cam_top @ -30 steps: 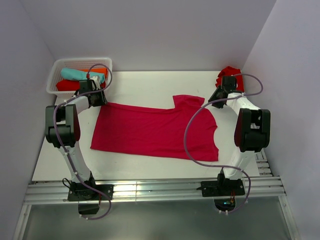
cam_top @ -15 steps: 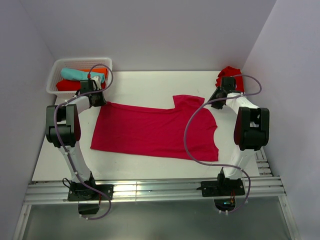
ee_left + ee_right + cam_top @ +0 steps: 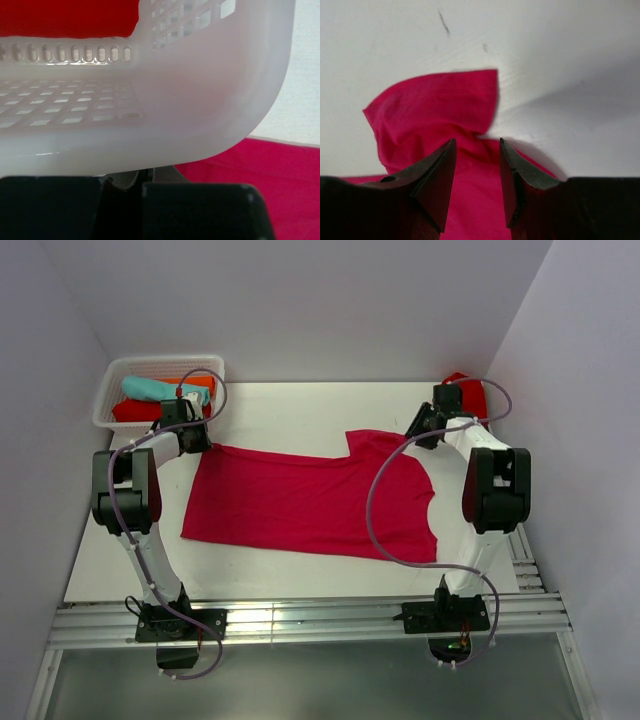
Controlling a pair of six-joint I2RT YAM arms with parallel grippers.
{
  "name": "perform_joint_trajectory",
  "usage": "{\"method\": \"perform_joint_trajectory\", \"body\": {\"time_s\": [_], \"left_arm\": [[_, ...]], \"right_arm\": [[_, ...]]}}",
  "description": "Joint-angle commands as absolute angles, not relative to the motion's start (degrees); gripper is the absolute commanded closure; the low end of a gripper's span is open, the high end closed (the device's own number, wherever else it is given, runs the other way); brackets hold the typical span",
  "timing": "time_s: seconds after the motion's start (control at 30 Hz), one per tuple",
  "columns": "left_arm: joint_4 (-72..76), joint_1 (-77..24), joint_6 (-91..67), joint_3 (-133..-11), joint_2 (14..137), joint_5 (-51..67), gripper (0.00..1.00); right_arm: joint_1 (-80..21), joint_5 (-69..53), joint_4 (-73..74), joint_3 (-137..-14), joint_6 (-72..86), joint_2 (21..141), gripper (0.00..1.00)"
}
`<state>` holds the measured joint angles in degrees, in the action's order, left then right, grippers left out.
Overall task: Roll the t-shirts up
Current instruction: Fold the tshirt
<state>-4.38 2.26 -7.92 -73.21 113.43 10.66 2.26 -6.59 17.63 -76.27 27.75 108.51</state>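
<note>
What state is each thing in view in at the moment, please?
crimson t-shirt, spread flat on the table, far sleeve rumpled
scarlet t-shirt, bunched in the far right corner
basket, holding bundled t-shirts
left gripper, beside the basket, closed
right gripper, open over the sleeve

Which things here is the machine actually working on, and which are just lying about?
Job: crimson t-shirt spread flat; scarlet t-shirt, far right corner; teal tee, orange tee, red tee inside white basket.
Lying about: that white basket, table.
</note>
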Motion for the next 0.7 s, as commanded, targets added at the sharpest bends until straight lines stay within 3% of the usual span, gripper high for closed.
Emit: {"method": "perform_joint_trajectory", "body": {"time_s": [0.0,0.67], "left_arm": [[-4.13,2.02,-6.24,-74.53,111.01,10.55,1.00],[-6.68,2.02,-3.34,-76.81,111.97,11.69,1.00]], "right_arm": [[0.62,-6.15,17.75,-81.90,25.75,111.35,0.52],[-3.43,-0.18,26.63,-96.76,27.77,124.01,0.44]]}}
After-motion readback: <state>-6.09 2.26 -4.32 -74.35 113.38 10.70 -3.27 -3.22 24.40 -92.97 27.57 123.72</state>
